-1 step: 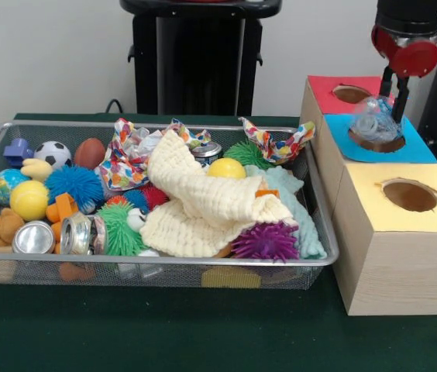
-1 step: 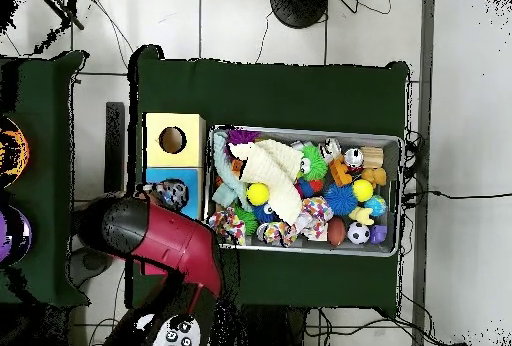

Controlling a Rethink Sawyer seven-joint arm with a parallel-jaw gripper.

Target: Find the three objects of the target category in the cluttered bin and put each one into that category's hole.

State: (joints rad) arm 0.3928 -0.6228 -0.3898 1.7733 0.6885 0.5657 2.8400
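A crumpled clear plastic bottle [image 1: 373, 121] rests tilted on the hole of the blue panel [image 1: 416, 149], the middle section of the wooden box [image 1: 393, 263]. My red and black gripper [image 1: 393, 97] hangs straight above it, just behind the bottle's right end; it is open and no longer grips the bottle. In the overhead view the bottle [image 2: 175, 194] sits on the blue panel beside the red arm [image 2: 150, 234]. The wire bin [image 1: 164, 262] holds metal cans [image 1: 34, 237] [image 1: 76, 233] [image 1: 206, 151], balls, spiky toys and cloths.
The box also has a red panel hole [image 1: 350, 94] and a yellow panel hole [image 1: 410, 194]. A cream cloth [image 1: 203, 198] covers the bin's middle, with a teal cloth [image 1: 302, 213], a purple spiky ball [image 1: 265, 241] and a yellow ball [image 1: 226, 168] around it.
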